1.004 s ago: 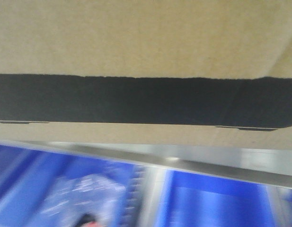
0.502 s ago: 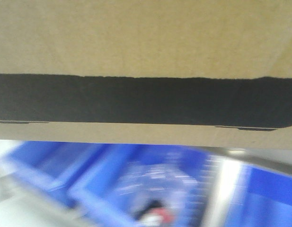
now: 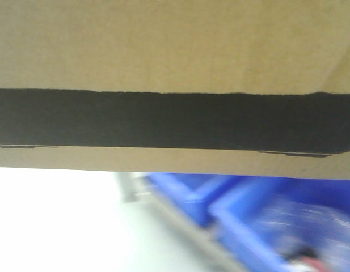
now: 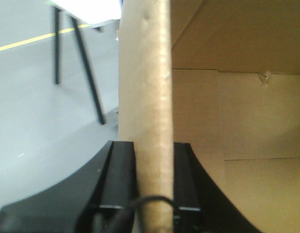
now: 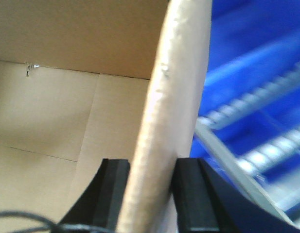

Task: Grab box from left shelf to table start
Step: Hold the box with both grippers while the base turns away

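The box fills the top of the front view, its black panel running across the full width, above blurred blue bins at the lower right. The left gripper is clamped on one upright box wall, and the right gripper is clamped on another.

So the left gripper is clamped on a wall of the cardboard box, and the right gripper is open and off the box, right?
Not quite. The right gripper is shut on a wall of the box too, a finger on each side; the right wrist view shows it. The left gripper is clamped on a box wall, as you said.
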### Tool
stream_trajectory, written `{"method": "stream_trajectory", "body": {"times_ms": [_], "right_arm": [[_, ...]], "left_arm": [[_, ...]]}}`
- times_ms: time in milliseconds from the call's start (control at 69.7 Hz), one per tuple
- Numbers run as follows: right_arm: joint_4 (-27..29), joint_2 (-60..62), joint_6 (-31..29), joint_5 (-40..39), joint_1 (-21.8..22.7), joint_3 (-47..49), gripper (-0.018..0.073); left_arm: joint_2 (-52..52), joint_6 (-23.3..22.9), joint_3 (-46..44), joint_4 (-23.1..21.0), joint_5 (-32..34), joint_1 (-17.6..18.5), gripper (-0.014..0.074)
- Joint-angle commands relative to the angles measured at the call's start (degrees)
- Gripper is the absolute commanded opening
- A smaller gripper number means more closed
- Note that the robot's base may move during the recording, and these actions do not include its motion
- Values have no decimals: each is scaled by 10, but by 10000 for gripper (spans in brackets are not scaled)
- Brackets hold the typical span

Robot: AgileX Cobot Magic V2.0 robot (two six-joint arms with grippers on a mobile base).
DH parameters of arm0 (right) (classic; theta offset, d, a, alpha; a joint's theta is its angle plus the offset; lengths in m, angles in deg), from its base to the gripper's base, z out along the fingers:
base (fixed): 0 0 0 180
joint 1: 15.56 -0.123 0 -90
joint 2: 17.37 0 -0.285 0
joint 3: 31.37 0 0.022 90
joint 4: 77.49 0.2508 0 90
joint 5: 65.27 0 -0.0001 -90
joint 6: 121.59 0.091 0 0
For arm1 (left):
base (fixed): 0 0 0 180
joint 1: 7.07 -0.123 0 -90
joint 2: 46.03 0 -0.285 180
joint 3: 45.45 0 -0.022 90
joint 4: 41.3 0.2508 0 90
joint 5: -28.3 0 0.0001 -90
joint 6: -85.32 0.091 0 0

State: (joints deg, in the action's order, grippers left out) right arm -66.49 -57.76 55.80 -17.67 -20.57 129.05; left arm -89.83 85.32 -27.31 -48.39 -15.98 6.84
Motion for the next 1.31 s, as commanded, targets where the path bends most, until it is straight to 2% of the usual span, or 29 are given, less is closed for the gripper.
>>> {"method": "stream_trajectory", "body": {"times_ms": [0,1291], "right_arm": [[23,-4,-15,-82,-1,21,57],[23,-4,-15,-82,-1,21,57]], "left_arm": [[6,0,-23,-81,84,9,-104],[6,0,-23,-82,84,9,-104]]}}
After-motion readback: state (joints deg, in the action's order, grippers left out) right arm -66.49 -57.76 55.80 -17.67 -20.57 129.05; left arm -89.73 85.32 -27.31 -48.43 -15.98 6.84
